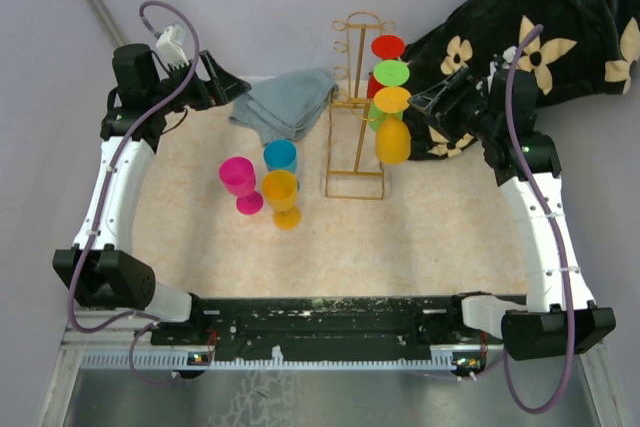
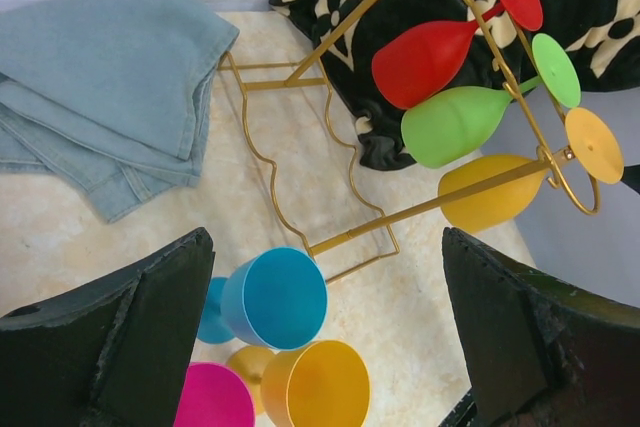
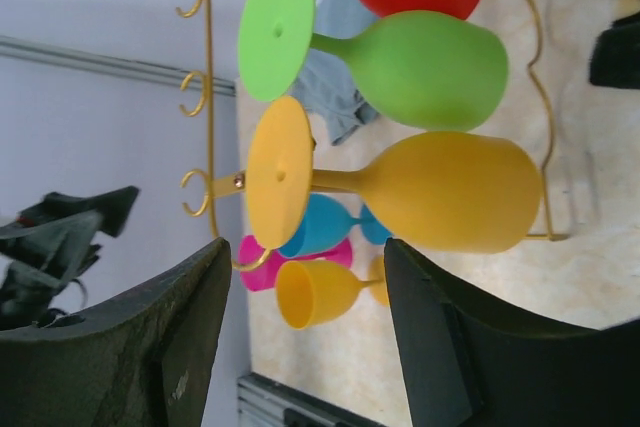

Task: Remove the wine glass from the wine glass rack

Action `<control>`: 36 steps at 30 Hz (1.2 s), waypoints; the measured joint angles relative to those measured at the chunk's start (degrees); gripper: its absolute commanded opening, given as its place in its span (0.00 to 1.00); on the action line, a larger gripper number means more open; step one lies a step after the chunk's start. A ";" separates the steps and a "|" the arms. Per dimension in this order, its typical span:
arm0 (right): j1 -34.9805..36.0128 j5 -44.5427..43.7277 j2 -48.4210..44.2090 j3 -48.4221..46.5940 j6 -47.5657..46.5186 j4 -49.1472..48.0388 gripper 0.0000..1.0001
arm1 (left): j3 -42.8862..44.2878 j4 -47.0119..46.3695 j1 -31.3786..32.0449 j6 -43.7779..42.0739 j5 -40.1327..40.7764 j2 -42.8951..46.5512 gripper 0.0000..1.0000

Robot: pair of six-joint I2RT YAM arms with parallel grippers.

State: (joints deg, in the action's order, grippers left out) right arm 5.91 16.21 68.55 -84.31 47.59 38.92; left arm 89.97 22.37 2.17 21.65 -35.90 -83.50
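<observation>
The gold wire wine glass rack stands at the back middle of the table. Three wine glasses hang upside down on its right side: red, green and yellow. My right gripper is open and empty, just right of the hanging yellow glass, apart from it. In the right wrist view the yellow glass lies ahead of the open gripper, with the green glass beyond. My left gripper is open and empty at the back left, away from the rack.
Pink, blue and yellow glasses stand upright left of the rack. A folded grey-blue cloth lies behind them. Black flowered fabric covers the back right corner behind my right arm.
</observation>
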 measured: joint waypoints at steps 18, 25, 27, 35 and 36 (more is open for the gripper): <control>-4.70 12.55 -4.33 13.92 14.71 -19.74 0.58 | -1.31 -0.09 0.00 0.02 -0.76 1.33 1.00; -4.70 14.45 -2.84 14.97 16.13 -24.13 0.54 | -1.66 -0.07 0.11 0.00 -1.31 1.33 1.00; -4.70 14.97 -2.27 15.21 16.39 -24.68 0.54 | -1.66 -0.09 0.13 -0.02 -1.44 1.33 1.00; -4.66 16.41 0.02 15.37 16.74 -26.77 0.53 | -1.68 -0.09 0.83 -0.04 -2.05 1.33 1.00; -4.61 16.48 0.42 15.37 16.74 -27.12 0.52 | -1.68 -0.09 0.94 -0.07 -2.10 1.33 1.00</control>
State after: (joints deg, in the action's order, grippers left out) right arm 1.30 32.69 68.97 -68.95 64.34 11.79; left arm 88.29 22.28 3.11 21.58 -38.00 -82.17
